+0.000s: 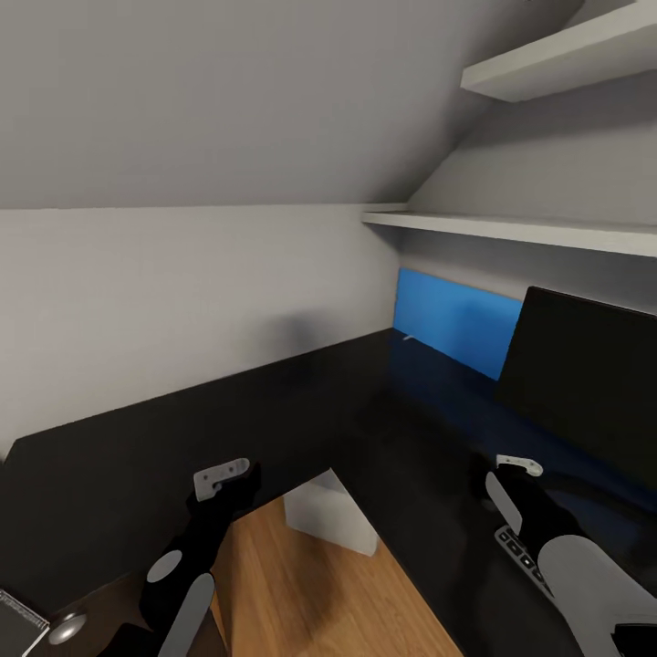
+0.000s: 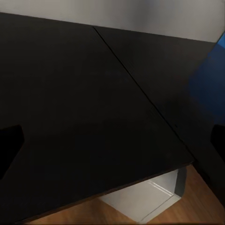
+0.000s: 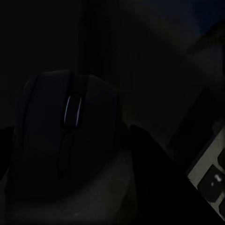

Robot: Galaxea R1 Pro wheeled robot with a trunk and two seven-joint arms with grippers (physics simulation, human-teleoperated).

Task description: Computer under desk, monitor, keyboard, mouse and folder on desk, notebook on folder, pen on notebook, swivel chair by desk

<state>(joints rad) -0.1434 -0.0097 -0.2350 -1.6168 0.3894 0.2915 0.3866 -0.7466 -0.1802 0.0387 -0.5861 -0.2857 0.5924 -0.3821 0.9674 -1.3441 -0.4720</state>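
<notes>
The mouse [image 3: 65, 140] is seen close before the right pincer [image 1: 507, 484], on the counter [image 1: 301, 401] beside the keyboard [image 1: 518, 550]. Pincer state cannot be told. A blind closure risks knocking the mouse aside.

Both arms: black housings with light grey oval cover panels on the forearms, left arm [image 1: 182, 575] lower left of the head frame, right arm [image 1: 570, 566] lower right. Each wrist carries a small pale grey bracket plate with dark screw holes, just above the black left gripper [image 1: 224, 488] and right gripper [image 1: 511, 474]. Right forearm panel is larger and rounder, with a slim grey strip up the wrist.
</notes>
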